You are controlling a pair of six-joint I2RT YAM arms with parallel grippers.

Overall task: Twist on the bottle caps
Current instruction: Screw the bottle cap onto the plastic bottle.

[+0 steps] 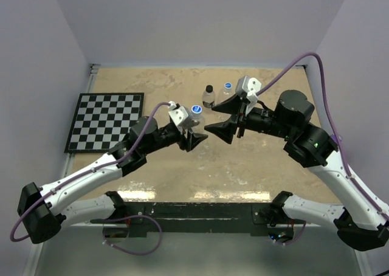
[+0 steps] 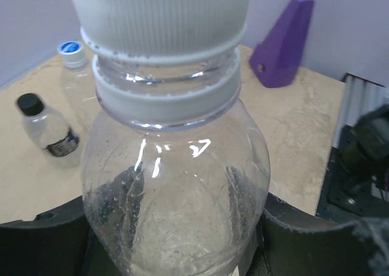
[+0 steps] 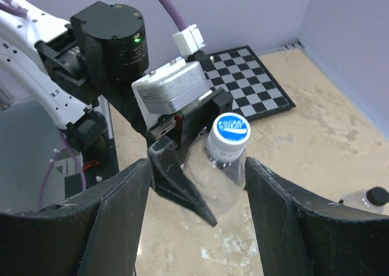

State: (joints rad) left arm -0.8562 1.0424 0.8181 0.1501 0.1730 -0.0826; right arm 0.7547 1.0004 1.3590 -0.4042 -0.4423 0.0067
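Note:
My left gripper (image 1: 193,136) (image 2: 176,239) is shut on a clear bottle (image 2: 176,185) (image 3: 222,179), gripping its body and holding it tilted above the table. A blue cap with a white ribbed skirt (image 1: 196,110) (image 3: 233,129) sits on its neck. My right gripper (image 1: 211,117) (image 3: 197,166) is open, its black fingers (image 3: 121,215) spread wide just to the right of that capped neck without touching it. Two more bottles stand behind: one with a black cap (image 1: 208,96) (image 2: 45,127) and one with a blue cap (image 1: 228,87) (image 2: 73,51).
A black-and-white chessboard mat (image 1: 104,121) (image 3: 249,81) lies at the left of the sandy tabletop (image 1: 158,84). In the left wrist view a purple-looking wedge (image 2: 282,42) rises beyond the held bottle. Grey walls close the table's back and sides.

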